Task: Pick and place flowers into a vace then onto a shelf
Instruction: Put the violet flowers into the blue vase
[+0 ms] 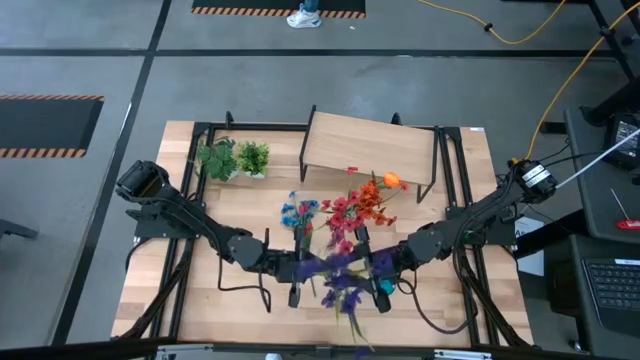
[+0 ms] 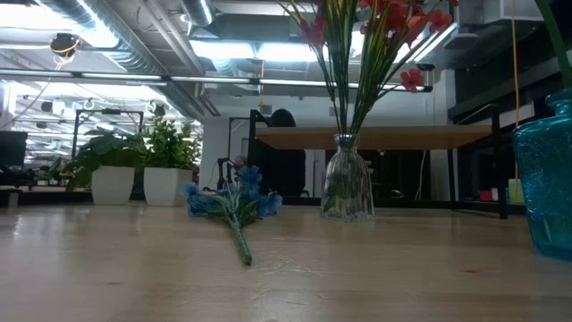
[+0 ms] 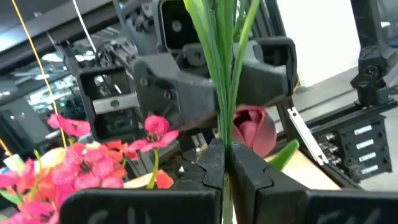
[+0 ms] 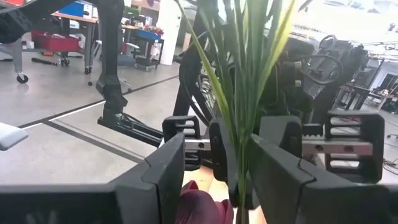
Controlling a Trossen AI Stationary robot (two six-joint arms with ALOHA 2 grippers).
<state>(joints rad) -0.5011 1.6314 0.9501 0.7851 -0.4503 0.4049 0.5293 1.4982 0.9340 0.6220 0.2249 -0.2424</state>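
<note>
Stems of the purple flowers (image 1: 345, 280) sit between both grippers near the front edge of the tabletop (image 1: 180, 290); my left gripper (image 3: 227, 165) is clamped tight on the green stalks, and my right gripper (image 4: 214, 168) has its fingers set apart with the same stalks running between them, though I cannot tell whether they press or only bracket the bunch. I judge this a hand-over, or a shared steadying, ahead of the vase step.

The clear glass vase (image 2: 347, 186) stands mid-table toward the shelf (image 1: 370, 145), already carrying the red and orange flowers (image 1: 360, 205); a blue bunch (image 2: 232, 201) lies flat on the wood beside it, not yet picked; a blue glass vessel (image 2: 545, 179) stands close to the low camera; two potted plants (image 1: 232, 158) wait by the back left corner; the shelf holds no vase yet.

Next move, as I read it: one gripper must let go cleanly, the other must swing the stems upright over a vase mouth and lower without snagging the blossoms already there.
</note>
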